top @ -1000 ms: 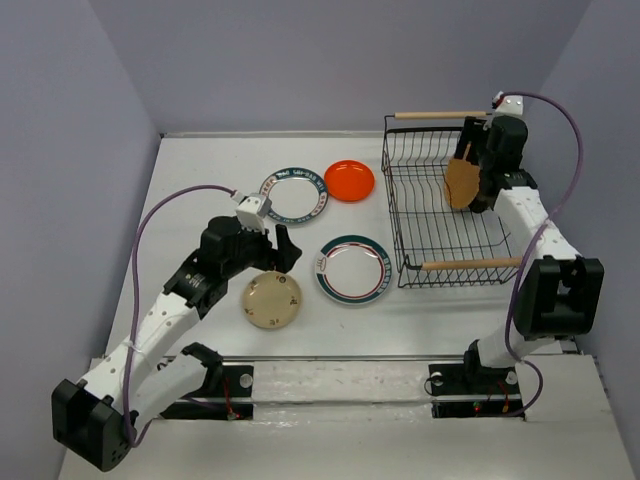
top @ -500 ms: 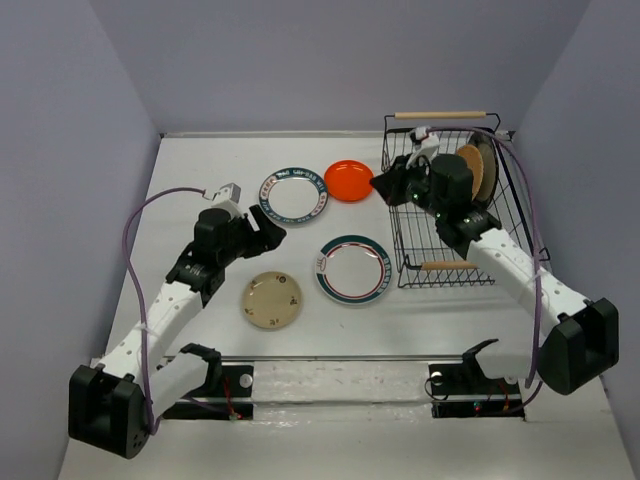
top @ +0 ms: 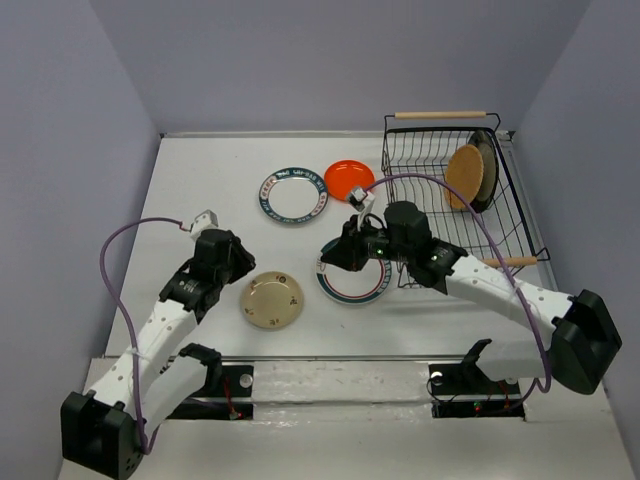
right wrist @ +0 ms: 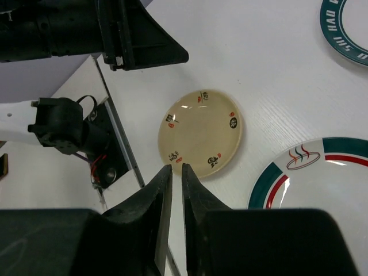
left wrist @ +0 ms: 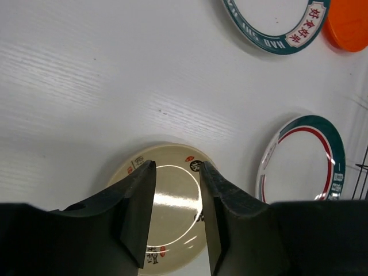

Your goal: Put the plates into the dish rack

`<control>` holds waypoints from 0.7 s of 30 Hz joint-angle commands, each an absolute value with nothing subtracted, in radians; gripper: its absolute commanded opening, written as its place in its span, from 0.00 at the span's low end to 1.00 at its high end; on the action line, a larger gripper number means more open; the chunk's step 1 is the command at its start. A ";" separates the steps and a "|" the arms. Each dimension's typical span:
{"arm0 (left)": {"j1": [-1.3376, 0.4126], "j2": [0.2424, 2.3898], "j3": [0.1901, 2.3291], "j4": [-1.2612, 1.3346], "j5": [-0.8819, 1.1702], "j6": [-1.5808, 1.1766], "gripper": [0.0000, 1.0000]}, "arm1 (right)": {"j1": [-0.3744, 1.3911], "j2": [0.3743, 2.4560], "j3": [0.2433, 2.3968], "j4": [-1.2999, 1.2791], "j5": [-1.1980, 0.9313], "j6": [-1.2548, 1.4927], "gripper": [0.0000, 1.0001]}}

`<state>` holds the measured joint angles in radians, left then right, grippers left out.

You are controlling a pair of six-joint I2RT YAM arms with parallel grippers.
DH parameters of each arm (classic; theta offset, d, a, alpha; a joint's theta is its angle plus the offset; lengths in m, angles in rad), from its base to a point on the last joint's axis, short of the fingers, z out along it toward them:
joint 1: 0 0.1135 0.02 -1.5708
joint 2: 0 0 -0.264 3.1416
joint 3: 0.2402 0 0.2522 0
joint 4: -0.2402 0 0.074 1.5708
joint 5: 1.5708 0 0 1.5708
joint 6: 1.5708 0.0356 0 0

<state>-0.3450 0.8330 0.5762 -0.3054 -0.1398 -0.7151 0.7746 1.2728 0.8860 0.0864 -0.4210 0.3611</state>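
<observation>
The dish rack (top: pixel 500 215) stands at the right. A woven tan plate (top: pixel 465 175) leans upright in it, against a dark-rimmed plate (top: pixel 488 168). On the table lie a beige plate (top: pixel 273 300), a green-and-red-rimmed white plate (top: pixel 362 283), a dark-rimmed lettered plate (top: pixel 294 195) and a small orange plate (top: pixel 349 179). My left gripper (left wrist: pixel 175 168) hovers open over the beige plate (left wrist: pixel 172 192), holding nothing. My right gripper (right wrist: pixel 176 167) is shut and empty. It sits high over the left edge of the green-rimmed plate (right wrist: pixel 313 172), pointing toward the beige plate (right wrist: pixel 200 132).
The rack's near wooden handle (top: pixel 510 262) lies just behind my right forearm. The grey walls close in the table on the left, back and right. My two grippers (top: pixel 232 262) (top: pixel 333 255) flank the beige plate about a plate's width apart.
My right arm left the woven plate in the rack, swung left to the green-rimmed plate and shut its jaws. My left gripper drew back toward the beige plate and narrowed its jaws.
</observation>
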 commanded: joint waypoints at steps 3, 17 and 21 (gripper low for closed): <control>-0.385 0.975 0.617 -0.448 -0.258 -0.776 0.56 | 0.787 1.226 0.855 0.202 -0.430 0.365 0.20; -0.397 1.172 0.647 -0.503 -0.203 -0.756 0.62 | 0.787 1.195 0.825 0.195 -0.426 0.336 0.23; -0.399 1.219 0.629 -0.489 -0.160 -0.768 0.60 | 0.787 1.200 0.821 0.196 -0.419 0.333 0.23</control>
<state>-0.3931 1.1843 0.6186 -0.4812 -0.1921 -0.7601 0.7803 1.1995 0.8211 0.1398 -0.4187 0.3534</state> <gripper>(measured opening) 0.608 0.224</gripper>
